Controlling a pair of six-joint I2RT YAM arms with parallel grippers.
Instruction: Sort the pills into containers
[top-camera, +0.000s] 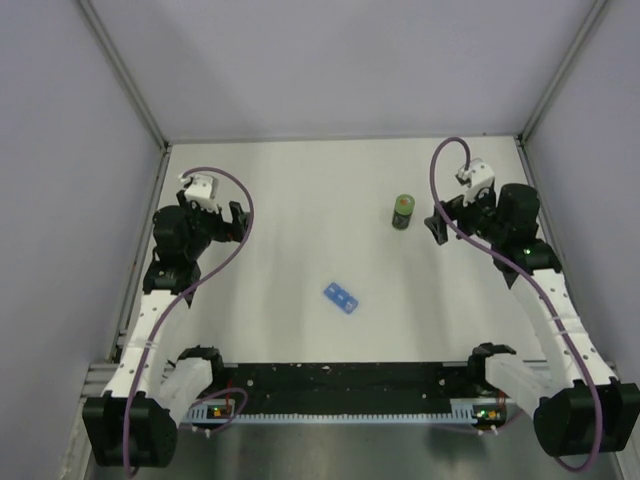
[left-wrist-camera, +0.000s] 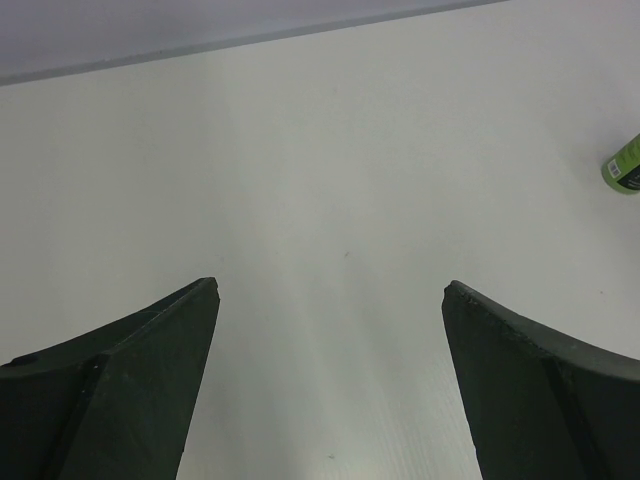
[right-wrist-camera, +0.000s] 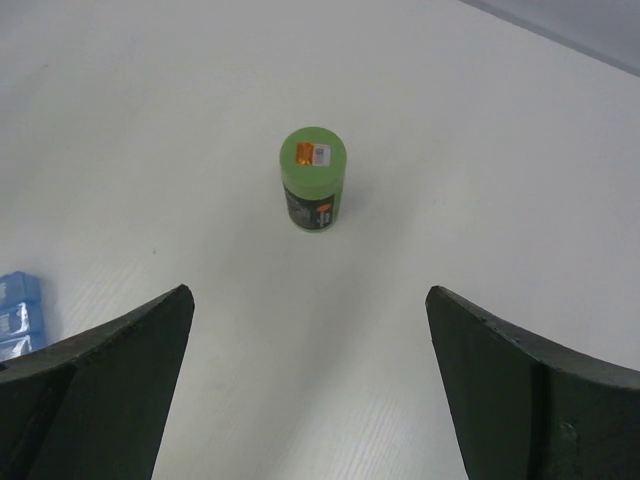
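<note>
The white counter (top-camera: 300, 190) carried two things. The small translucent blue pill box (top-camera: 342, 298) lay flat near the middle, a little toward the near side, turned at a slant, between the two arms and well apart from both. Its row of square compartments showed from above, but whether the lids were up or down could not be told, nor what was inside.

Farther back and to the right stood a dark cylindrical bottle (top-camera: 402, 211) with a green cap, upright, with a small orange-and-white sticker on top of the cap. It was apart from the pill box and near the right arm.

The left fingers (left-wrist-camera: 130, 380) were spread wide over bare counter on the far left side, holding nothing; the bottle's green lower end just showed at the right edge of the left wrist view.

The right fingers (right-wrist-camera: 110, 370) were also spread wide and empty, on the far right side, pointing toward the bottle, which stood ahead of the gap between them without touching. A corner of the pill box showed at the left edge of the right wrist view.
</note>
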